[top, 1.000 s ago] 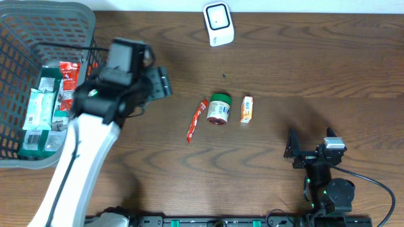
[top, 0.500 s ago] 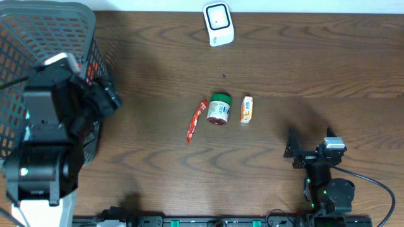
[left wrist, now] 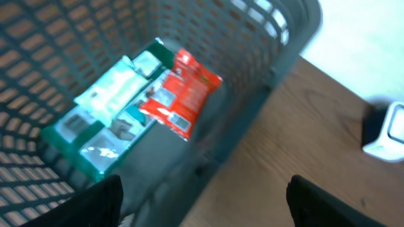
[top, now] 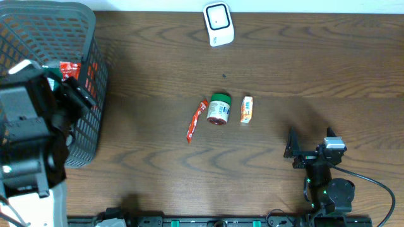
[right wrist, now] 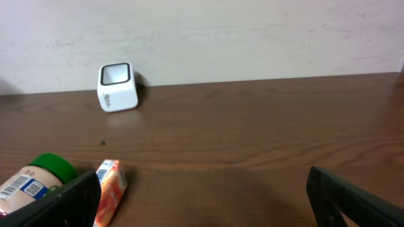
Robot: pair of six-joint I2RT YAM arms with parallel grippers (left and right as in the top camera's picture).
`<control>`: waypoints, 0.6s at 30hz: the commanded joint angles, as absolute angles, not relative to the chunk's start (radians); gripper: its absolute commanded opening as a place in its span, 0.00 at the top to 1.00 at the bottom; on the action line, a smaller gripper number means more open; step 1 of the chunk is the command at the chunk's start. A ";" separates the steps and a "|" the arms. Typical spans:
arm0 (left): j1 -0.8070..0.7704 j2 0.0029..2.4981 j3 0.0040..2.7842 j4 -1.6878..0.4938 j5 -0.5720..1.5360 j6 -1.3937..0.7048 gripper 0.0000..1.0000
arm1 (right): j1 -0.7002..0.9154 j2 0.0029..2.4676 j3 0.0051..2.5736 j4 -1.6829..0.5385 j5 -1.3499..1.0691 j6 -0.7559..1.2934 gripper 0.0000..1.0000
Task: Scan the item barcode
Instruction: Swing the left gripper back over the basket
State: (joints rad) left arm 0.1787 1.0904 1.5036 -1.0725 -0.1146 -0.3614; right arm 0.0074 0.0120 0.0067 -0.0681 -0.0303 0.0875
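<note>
Swinging leftward (quite a sweep), the left gripper [left wrist: 205, 189] is hanging released and empty over the far-left basket [top: 63, 28]; the red packet [left wrist: 180, 94] is lying ahead of it, slanting, while the right gripper [right wrist: 202, 195] is idling spread, well apart.

Soft, even light fell from above, leaving faint shadows and a sheen on the tabletop [top: 284, 63]. The left wrist view was motion-blurred — basket [left wrist: 57, 44] mesh smeared, left gripper [left wrist: 203, 189] out of focus; the right wrist view was sharp.
</note>
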 commanded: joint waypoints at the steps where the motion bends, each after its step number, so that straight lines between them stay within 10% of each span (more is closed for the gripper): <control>1: 0.235 1.148 1.638 -1.127 -0.088 -0.340 0.17 | -0.005 0.009 0.005 -0.072 -0.031 0.097 0.01; 18: 0.515 1.426 1.893 -1.272 0.005 -0.307 0.12 | -0.005 0.009 0.005 -0.072 -0.031 0.096 0.01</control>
